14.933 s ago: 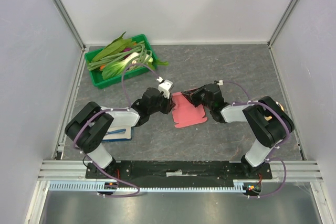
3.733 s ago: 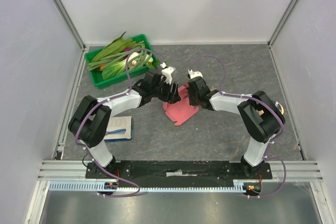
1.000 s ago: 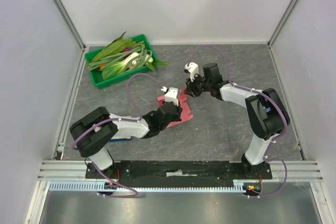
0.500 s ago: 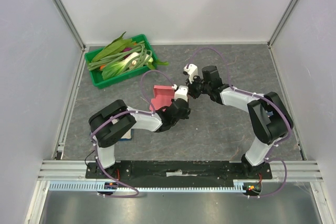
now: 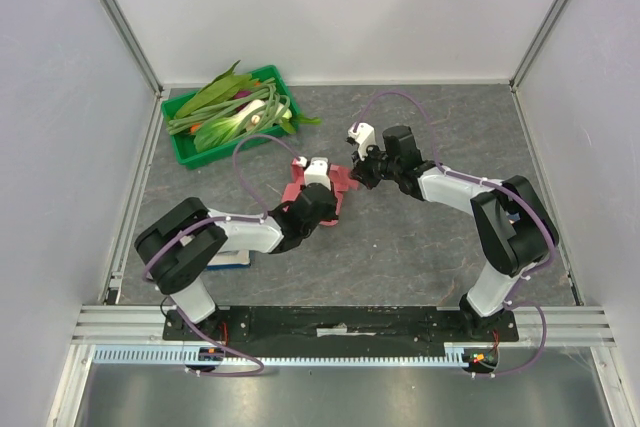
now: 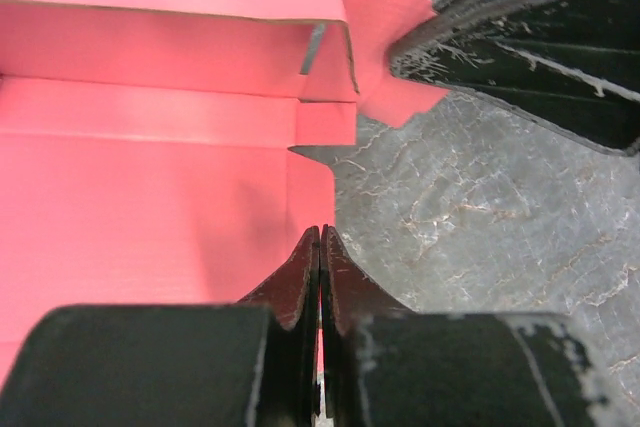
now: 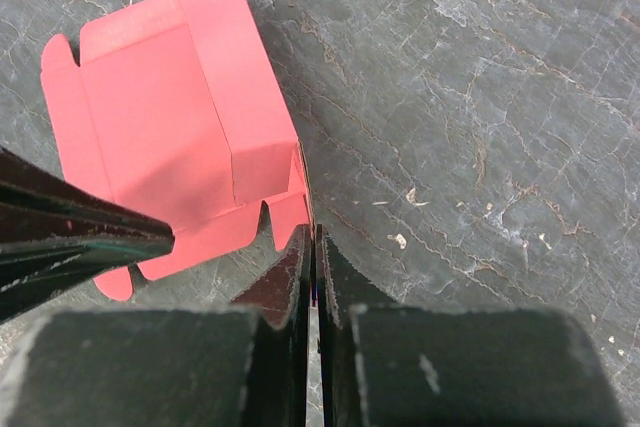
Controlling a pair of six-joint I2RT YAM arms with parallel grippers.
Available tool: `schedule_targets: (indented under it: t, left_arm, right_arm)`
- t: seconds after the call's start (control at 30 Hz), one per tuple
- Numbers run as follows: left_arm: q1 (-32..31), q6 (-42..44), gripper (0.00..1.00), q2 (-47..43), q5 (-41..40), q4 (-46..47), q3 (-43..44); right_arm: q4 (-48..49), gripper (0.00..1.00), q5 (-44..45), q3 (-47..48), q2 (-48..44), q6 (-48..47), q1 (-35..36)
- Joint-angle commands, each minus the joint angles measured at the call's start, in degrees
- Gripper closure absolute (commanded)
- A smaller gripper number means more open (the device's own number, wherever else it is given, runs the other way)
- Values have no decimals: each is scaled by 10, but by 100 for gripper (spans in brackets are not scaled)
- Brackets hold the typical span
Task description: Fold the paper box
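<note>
The pink-red paper box [image 5: 342,179] lies partly folded in the middle of the grey table, held by my right gripper. My left gripper [image 5: 322,191] comes in from the lower left. In the left wrist view it [image 6: 320,234] is shut on nothing, just above the paper box [image 6: 150,207]. My right gripper [image 5: 363,175] reaches in from the right. In the right wrist view it [image 7: 312,234] is shut on a thin side edge of the paper box [image 7: 160,117]. The right fingers [image 6: 520,37] touch a corner flap.
A green tray [image 5: 184,150] full of leafy vegetables [image 5: 235,107] stands at the back left. A white-and-blue booklet [image 5: 230,258] lies near the left arm's base, mostly hidden under it. Metal frame walls enclose the table on three sides.
My right gripper has closed on the box's edge. The left gripper raised the box upright half a second ago, and it now sits lower and flatter between the two grippers.
</note>
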Motion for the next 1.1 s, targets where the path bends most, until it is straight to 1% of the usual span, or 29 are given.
schedule_targets:
  t: [0.0,0.13,0.23,0.33,0.37,0.47,0.5,0.53,0.57,0.6,0.73,0.87,0.97,1.0,1.07]
  left_arm:
    - [7,-33,98,7,-12,-3,5]
    - [7,-49,98,56,-12,-35,49]
    - [6,-70,98,86,-2,-47,61]
    - [6,-87,98,105,-3,-50,62]
    - [6,-93,98,110,-5,-53,61]
    - [5,-110,98,118,-5,-42,52]
    - [6,-114,98,120,1,-33,46]
    - [6,-115,98,120,3,-25,45]
    - [6,-116,98,121,5,-24,44]
    - [6,-116,98,122,7,-22,43]
    - [6,-114,98,117,8,-5,33]
    - [5,-105,98,114,12,26,16]
    - [5,-98,98,105,28,47,2]
    - [6,-86,98,101,47,71,-10]
    - [5,-74,98,79,67,88,-27]
  right_arm:
    - [21,94,1,2,-8,-7,3]
    - [29,94,-1,-3,-7,2,3]
    - [34,95,8,-7,-10,16,5]
    - [53,98,21,-25,-21,55,12]
    - [57,100,25,-28,-26,92,17]
    - [79,100,63,-42,-39,161,34]
    - [85,100,78,-48,-42,209,46]
    - [89,100,117,-56,-47,233,53]
    - [96,100,131,-58,-54,254,58]
    - [94,100,161,-60,-58,315,73]
    - [46,100,272,-43,-63,392,113]
    - [21,100,371,-30,-60,390,152]
    - [28,100,408,-35,-50,360,180]
    - [30,100,428,-37,-48,352,185]
    - [46,100,440,-46,-47,331,193]
